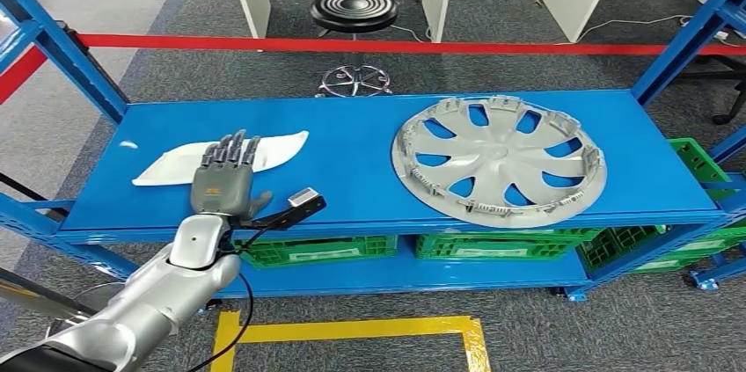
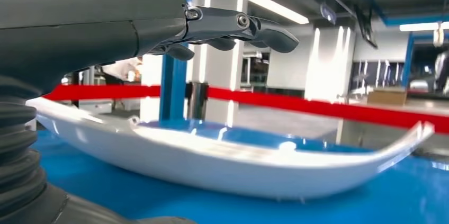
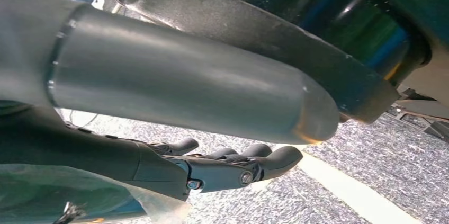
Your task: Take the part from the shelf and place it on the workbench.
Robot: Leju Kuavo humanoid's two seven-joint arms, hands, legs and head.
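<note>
Fingers (image 1: 230, 152) of the left hand (image 1: 224, 183) stretch out nearly straight and slightly apart, holding nothing; they hover just over the near side of the white part (image 1: 220, 159). From the left wrist view the fingers (image 2: 233, 25) hang in the air above the white part (image 2: 222, 163), with a clear gap between them and its surface. That part is a long, shallow, curved white shell lying on the blue shelf (image 1: 352, 187), toward the shelf's left end, with its pointed tip turned toward the middle. A silver wheel cover (image 1: 499, 159) lies flat on the right half of the same shelf, well apart from the white part and reaching close to the front edge. Green crates (image 1: 501, 244) sit on the lower level beneath. Behind the shelf a red tape (image 1: 369, 45) runs across, and a black stool (image 1: 354, 11) stands beyond it. The right hand (image 3: 212, 166) hangs above grey floor, its fingers (image 3: 265, 158) gently curved and apart with nothing in them.
</note>
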